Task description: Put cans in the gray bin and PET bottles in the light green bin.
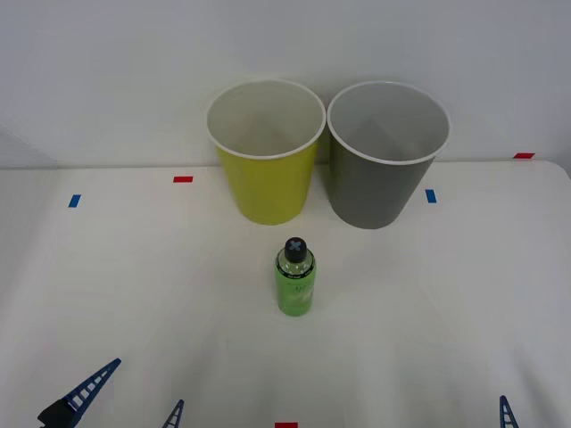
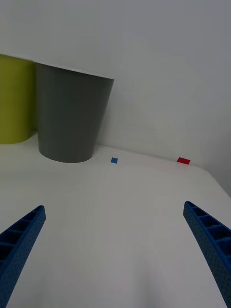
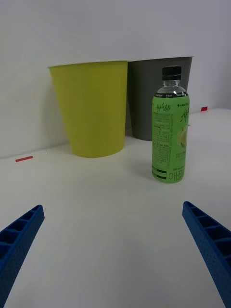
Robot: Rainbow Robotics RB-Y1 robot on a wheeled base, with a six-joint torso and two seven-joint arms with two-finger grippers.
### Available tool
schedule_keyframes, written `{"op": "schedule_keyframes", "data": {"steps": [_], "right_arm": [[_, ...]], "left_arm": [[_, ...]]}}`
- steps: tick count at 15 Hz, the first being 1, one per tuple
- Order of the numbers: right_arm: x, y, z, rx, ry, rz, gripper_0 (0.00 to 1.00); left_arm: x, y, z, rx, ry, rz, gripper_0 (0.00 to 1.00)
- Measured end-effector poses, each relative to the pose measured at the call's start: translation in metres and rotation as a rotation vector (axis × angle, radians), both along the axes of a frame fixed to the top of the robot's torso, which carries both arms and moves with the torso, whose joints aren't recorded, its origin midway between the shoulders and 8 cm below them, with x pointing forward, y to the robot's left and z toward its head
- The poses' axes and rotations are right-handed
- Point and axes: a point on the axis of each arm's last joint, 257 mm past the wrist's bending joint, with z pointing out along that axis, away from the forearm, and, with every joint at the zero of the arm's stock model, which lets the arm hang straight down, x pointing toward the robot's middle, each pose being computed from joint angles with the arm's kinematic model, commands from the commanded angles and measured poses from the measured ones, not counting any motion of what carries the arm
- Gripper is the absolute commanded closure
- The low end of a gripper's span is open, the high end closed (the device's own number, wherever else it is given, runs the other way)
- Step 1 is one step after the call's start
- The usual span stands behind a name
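The left gripper (image 1: 125, 397) moves low over the near left part of the white table (image 1: 446, 312), its blue ribbed fingers (image 3: 19, 240) spread wide apart with nothing between them. Ahead of it and off toward its right finger stands the PET bottle (image 3: 170, 130) — upright on the table, black screw cap on top, bright green label around the body, well clear of both fingertips. Beyond the bottle, farther from this gripper, the two bins stand side by side against the pale wall: the light green bin (image 3: 91, 108) more directly ahead of the gripper, the gray bin (image 3: 149, 96) partly behind the bottle and just beside the green one.

The right gripper (image 2: 113, 240) hangs over the near right part of the table, its fingers (image 2: 211, 240) also held wide apart and empty. Ahead of it and toward its left finger rises the gray bin (image 2: 72, 115), with a slice of the light green bin (image 2: 14, 101) past it. A small blue tape mark (image 2: 114, 160) and a red tape mark (image 2: 183, 160) lie on the table beyond this gripper, near the far edge.

From the front, the bottle (image 1: 295, 277) stands between the two grippers and nearer to the bins — just in front of the light green bin (image 1: 266, 169), with the gray bin (image 1: 385, 174) to that bin's right; both bins are upright and open at the top
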Motion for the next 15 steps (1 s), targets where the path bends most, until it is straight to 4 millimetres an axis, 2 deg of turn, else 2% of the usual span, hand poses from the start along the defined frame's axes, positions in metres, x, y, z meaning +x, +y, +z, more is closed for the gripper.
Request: {"op": "schedule_keyframes", "data": {"steps": [3,5,8,15], "right_arm": [[0.0,0.0,0.0,0.0,0.0,0.0,0.0],[0.0,0.0,0.0,0.0,0.0,0.0,0.0],[0.0,0.0,0.0,0.0,0.0,0.0,0.0],[0.0,0.0,0.0,0.0,0.0,0.0,0.0]], "left_arm": [[0.024,-0.018,-0.003,0.01,0.005,-0.038,0.0],[0.038,-0.04,-0.001,-0.021,0.011,-0.078,0.0],[0.048,-0.073,0.002,-0.077,0.027,-0.14,0.0],[0.08,-0.096,0.007,-0.013,0.015,-0.206,0.0]]}}
